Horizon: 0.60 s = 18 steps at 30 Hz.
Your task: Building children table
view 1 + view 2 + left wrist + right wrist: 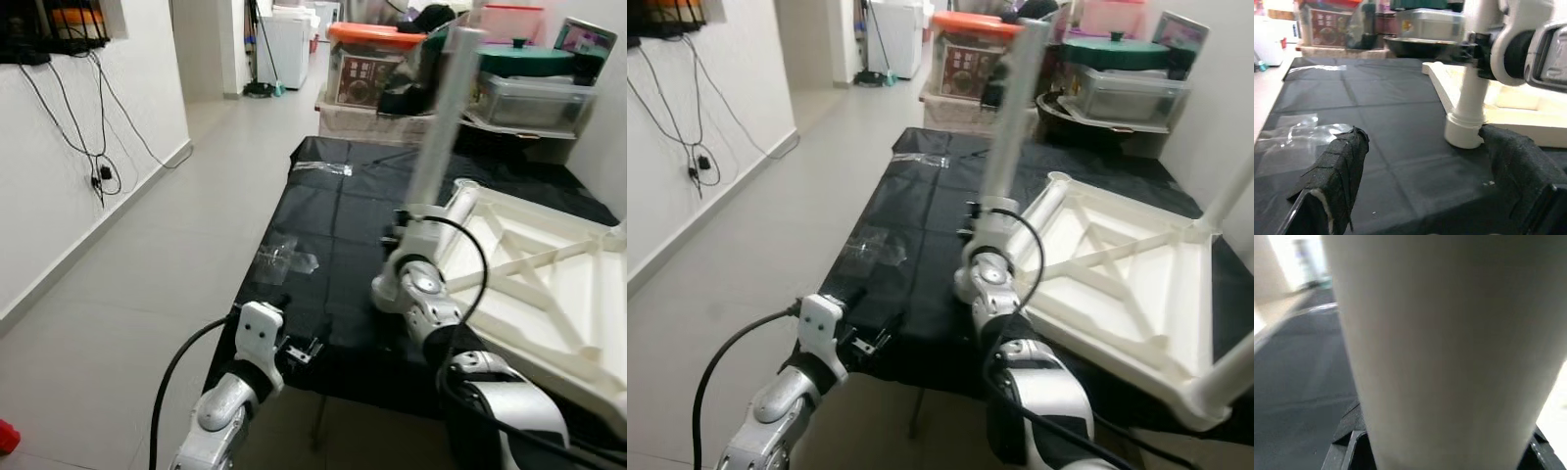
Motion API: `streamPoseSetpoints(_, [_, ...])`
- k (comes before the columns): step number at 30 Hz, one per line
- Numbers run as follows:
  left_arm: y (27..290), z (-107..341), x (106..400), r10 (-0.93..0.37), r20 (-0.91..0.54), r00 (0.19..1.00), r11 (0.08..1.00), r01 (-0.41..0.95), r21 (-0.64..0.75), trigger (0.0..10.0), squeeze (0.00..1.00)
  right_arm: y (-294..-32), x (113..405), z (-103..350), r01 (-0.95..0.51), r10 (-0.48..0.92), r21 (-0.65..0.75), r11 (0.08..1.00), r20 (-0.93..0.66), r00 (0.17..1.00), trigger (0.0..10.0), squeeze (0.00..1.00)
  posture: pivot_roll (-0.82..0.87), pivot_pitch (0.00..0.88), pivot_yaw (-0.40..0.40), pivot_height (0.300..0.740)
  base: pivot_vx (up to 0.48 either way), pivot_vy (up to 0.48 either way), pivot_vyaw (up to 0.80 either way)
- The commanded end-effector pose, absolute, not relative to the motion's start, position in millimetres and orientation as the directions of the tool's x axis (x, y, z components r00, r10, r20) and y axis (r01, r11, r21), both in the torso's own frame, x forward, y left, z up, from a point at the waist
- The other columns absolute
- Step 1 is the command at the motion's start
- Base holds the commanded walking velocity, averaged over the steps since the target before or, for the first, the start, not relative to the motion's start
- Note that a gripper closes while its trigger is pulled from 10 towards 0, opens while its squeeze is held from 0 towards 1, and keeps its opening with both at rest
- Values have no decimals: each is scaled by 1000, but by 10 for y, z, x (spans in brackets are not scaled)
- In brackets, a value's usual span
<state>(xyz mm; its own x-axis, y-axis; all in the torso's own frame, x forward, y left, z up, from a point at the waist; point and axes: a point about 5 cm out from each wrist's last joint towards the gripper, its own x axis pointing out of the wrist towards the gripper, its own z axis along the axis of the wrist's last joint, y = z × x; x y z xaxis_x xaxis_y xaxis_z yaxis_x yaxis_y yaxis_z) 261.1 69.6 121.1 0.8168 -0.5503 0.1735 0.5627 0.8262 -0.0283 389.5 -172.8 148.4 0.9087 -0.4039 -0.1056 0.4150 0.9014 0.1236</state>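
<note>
Right gripper (988, 217) clamped the white leg (1011, 117), upright in the corner socket of the upturned tabletop (1136, 284) on the black-covered table (333, 245). Left gripper (1420, 171) hung apart. Other legs looked seated; the far left corner still had none.

A white plastic children's tabletop (1117, 284) lies upside down on the black sheet, its ribbed underside with crossed braces facing up and its near edge reaching past the sheet's front edge. A long white round plastic leg (1012, 110) stands nearly upright in the socket at its near left corner. Two more white legs (1229, 377) rise at the right-hand corners.
</note>
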Motion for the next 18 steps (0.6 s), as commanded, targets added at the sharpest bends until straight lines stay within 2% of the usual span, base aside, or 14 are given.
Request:
streamPoseSetpoints(1, [685, 1153, 2589, -556, 151, 817, 824, 566, -24, 10000, 0, -1824, 3769, 1223, 541, -501, 160, 826, -229, 834, 0, 0, 124, 0, -87, 740, 0, 0, 0])
streamPoseSetpoints(3, [685, 1148, 2587, -556, 150, 817, 825, 565, -24, 10000, 0, -1818, 3755, 1214, 556, -516, 168, 814, -232, 825, 0, 0, 124, 0, -87, 740, 0, 0, 0])
streamPoseSetpoints(4, [687, 1137, 2582, -557, 147, 818, 824, 566, -24, 10000, 0, -1732, 3775, 1236, 502, -462, 207, 840, -216, 860, 10000, 0, 120, 0, -83, 740, 0, 0, 0])
streamPoseSetpoints(8, [687, 1127, 2580, -557, 143, 818, 824, 566, -23, 10000, 0, -1672, 3792, 1276, 459, -428, 199, 866, -180, 886, 10000, 0, 120, 0, -82, 740, 0, 0, 0])
streamPoseSetpoints(9, [689, 1113, 2575, -559, 137, 818, 824, 567, -22, 10000, 0, -1617, 3821, 1335, 388, -368, 222, 894, -128, 921, 10000, 1000, 120, 0, -80, 740, 0, 0, 0])
streamPoseSetpoints(10, [689, 1104, 2573, -561, 133, 817, 823, 568, -21, 10000, 0, -1583, 3848, 1407, 321, -314, 223, 920, -67, 947, 10000, 1000, 120, 0, -80, 740, 0, 0, 0])
streamPoseSetpoints(11, [689, 1104, 2573, -561, 133, 817, 823, 568, -21, 10000, 0, -1583, 3848, 1407, 321, -314, 223, 920, -67, 947, 10000, 1000, 120, 0, -80, 740, 0, 0, 0])
streamPoseSetpoints(12, [689, 1099, 2572, -562, 130, 817, 822, 569, -20, 10000, 0, -1565, 3880, 1489, 249, -254, 229, 941, -6, 967, 10000, 0, 120, 0, -80, 740, 0, 0, 0])
streamPoseSetpoints(13, [689, 1099, 2572, -562, 130, 817, 822, 569, -20, 10000, 0, -1565, 3880, 1489, 249, -254, 229, 941, -6, 967, 10000, 0, 120, 0, -80, 740, 0, 0, 0])
streamPoseSetpoints(15, [690, 1098, 2576, -563, 126, 817, 822, 570, -20, 10000, 0, -1511, 3934, 1616, 57, -76, 222, 973, 78, 994, 10000, 0, 120, 0, -79, 740, 0, 0, 0])
streamPoseSetpoints(18, [690, 1098, 2577, -563, 126, 817, 822, 569, -20, 10000, 0, -1497, 3941, 1640, 18, -39, 218, 976, 92, 995, 10000, 0, 120, 0, -79, 740, 0, 0, 0])
